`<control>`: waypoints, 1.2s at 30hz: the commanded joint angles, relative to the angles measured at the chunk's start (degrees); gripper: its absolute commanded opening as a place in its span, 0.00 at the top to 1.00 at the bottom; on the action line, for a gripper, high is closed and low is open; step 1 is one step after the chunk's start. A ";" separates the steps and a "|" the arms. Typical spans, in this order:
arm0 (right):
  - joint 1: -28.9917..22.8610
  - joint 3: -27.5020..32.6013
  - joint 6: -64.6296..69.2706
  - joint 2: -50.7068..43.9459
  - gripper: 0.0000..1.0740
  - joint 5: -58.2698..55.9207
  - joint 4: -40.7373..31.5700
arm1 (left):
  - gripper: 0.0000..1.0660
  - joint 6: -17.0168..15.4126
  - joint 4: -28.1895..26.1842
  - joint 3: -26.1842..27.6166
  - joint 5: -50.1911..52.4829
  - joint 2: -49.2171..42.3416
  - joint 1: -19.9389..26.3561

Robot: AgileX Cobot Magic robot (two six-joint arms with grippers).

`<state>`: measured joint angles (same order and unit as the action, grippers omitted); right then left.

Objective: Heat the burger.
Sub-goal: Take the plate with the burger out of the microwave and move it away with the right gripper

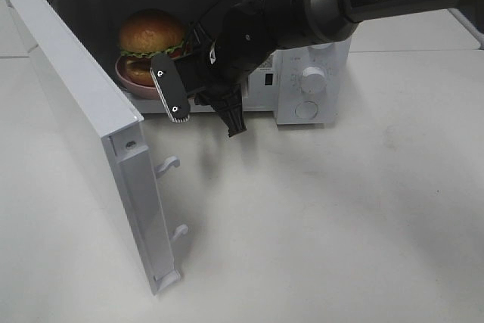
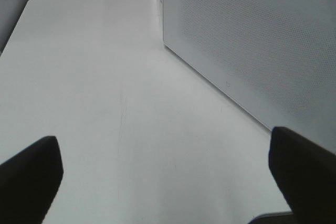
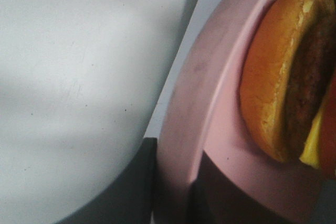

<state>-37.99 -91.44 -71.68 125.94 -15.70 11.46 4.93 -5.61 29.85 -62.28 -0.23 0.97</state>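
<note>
Burger (image 1: 151,33) on plate (image 1: 130,81) inside microwave (image 1: 310,85)

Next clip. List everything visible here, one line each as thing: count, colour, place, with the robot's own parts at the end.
burger: one, golden-brown bun with green lettuce, on the plate inside the microwave.
plate: one, pink, inside the microwave cavity, its near rim between the right hand's fingers.
microwave: one, white, at the back of the table, two knobs on its front panel.
microwave door: one, white, swung open toward the camera on the left.
table: one, white, under everything.
right hand: one, black, at the cavity mouth, shut on the plate rim.
left hand: one, dark fingers, open above the table beside the door's perforated panel.
</note>
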 commanded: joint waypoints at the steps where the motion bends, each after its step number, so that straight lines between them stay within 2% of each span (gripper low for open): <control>1: -0.06 0.52 -0.57 -2.86 1.00 5.33 -0.06 | 0.06 -0.23 -0.06 -0.06 0.74 -0.46 0.17; 3: -0.06 3.15 -0.57 -4.70 1.00 7.62 -0.06 | 0.06 -0.23 -0.06 -0.06 0.74 -0.46 0.17; 14: -0.06 8.71 -0.74 -8.19 1.00 10.08 -0.06 | 0.06 -0.23 -0.06 -0.06 0.74 -0.46 0.17; 19: -0.06 14.44 -0.74 -11.46 1.00 13.52 -0.11 | 0.06 -0.23 -0.06 -0.06 0.74 -0.46 0.17; 22: -0.06 15.30 -0.74 -11.86 1.00 13.58 -0.11 | 0.06 -0.23 -0.06 -0.06 0.74 -0.46 0.17; 24: -0.06 19.08 -0.74 -13.92 1.00 15.13 -0.11 | 0.06 -0.23 -0.06 -0.06 0.74 -0.46 0.17; 36: -0.06 30.14 -0.69 -21.43 1.00 19.60 -0.17 | 0.06 -0.23 -0.06 -0.06 0.74 -0.46 0.17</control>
<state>-38.73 -61.19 -73.57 106.34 0.63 12.03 4.93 -5.61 29.85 -62.28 -0.23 0.97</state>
